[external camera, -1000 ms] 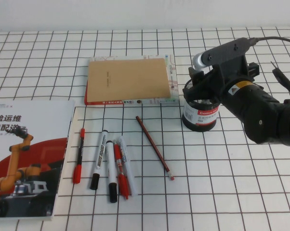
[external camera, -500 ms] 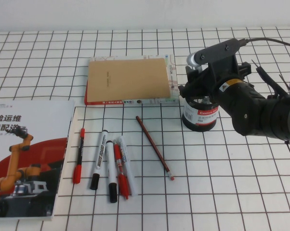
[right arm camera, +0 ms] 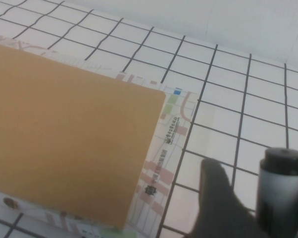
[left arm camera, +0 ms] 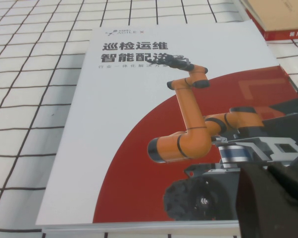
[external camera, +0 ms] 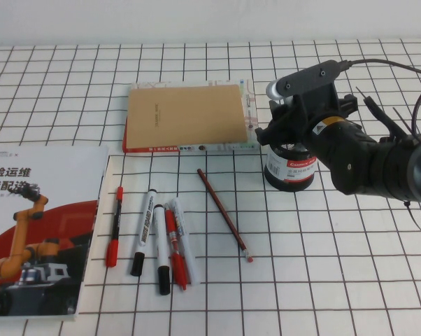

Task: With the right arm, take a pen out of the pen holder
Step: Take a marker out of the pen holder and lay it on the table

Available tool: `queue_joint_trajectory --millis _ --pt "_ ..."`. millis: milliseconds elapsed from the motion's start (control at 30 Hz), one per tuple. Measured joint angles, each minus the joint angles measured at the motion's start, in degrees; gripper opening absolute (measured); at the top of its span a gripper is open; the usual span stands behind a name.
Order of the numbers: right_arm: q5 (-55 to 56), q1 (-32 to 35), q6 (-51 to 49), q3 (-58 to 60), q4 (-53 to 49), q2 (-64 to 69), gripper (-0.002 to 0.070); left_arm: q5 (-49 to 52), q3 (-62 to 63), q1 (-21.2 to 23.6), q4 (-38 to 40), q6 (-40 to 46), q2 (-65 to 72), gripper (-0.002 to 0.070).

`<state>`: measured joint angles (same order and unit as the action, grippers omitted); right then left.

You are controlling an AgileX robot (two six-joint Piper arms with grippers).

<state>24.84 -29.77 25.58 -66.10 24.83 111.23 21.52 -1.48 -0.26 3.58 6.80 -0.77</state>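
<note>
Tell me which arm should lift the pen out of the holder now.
Right. The right gripper sits at the pen holder, a marker close beside it; the left gripper hangs far off over the brochure.

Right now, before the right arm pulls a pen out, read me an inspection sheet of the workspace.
Surface: white table with a black grid.
Job's things: pen holder upright, right of the brown book; black-capped pen close beside the right gripper.
Clutter: booklet, brown book, pencil, and loose markers lying flat.
Grippers: right gripper over the pen holder's mouth; left gripper above the booklet.
Cables: black cable arcs off the right arm.
Surroundings: plain white wall behind the table.
</note>
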Motion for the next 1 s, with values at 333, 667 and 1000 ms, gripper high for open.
queue_joint_trajectory --millis 333,667,1000 --pt "-0.1 0.3 0.0 -0.1 0.0 0.3 0.0172 0.0 0.0 0.0 0.0 0.0 0.0 -0.0004" --pt "-0.1 0.3 0.0 -0.1 0.2 0.3 0.0127 0.0 0.0 0.0 0.0 0.0 0.0 -0.0004" --pt "-1.1 0.3 0.0 -0.1 0.5 -6.4 0.0127 0.0 0.0 0.0 0.0 0.0 0.0 -0.0004"
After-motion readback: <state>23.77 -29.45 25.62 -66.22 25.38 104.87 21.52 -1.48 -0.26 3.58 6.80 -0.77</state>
